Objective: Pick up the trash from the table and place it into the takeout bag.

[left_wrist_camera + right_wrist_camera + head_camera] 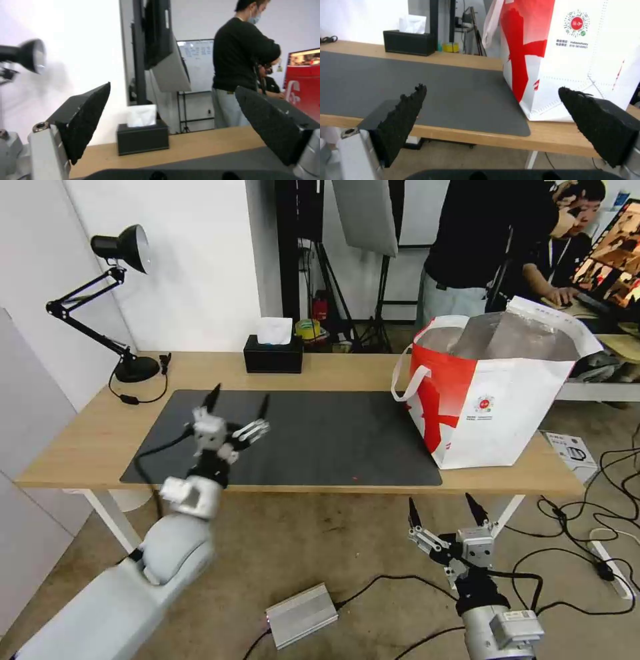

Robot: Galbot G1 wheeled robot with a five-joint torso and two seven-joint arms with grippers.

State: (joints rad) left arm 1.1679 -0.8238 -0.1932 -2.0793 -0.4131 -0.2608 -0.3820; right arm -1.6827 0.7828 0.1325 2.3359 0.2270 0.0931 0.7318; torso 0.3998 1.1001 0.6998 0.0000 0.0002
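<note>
The trash is out of view. The takeout bag (507, 400) stands upright and open at the right end of the table (87, 440), its foil lining showing; the right wrist view shows its red and white side (573, 57). A dark grey mat (320, 437) lies bare on the tabletop. My left gripper (240, 397) hovers open above the mat's left part with nothing between its fingers (86, 120). In front of the table's front edge, near the bag, my right gripper (440, 503) is open too, its fingers (403, 117) holding nothing.
A black tissue box (272, 357) sits at the table's back edge. A black desk lamp (127, 367) stands at the back left corner. On the floor lie a silver box (301, 615) and cables (600, 553). People stand behind the table at the right.
</note>
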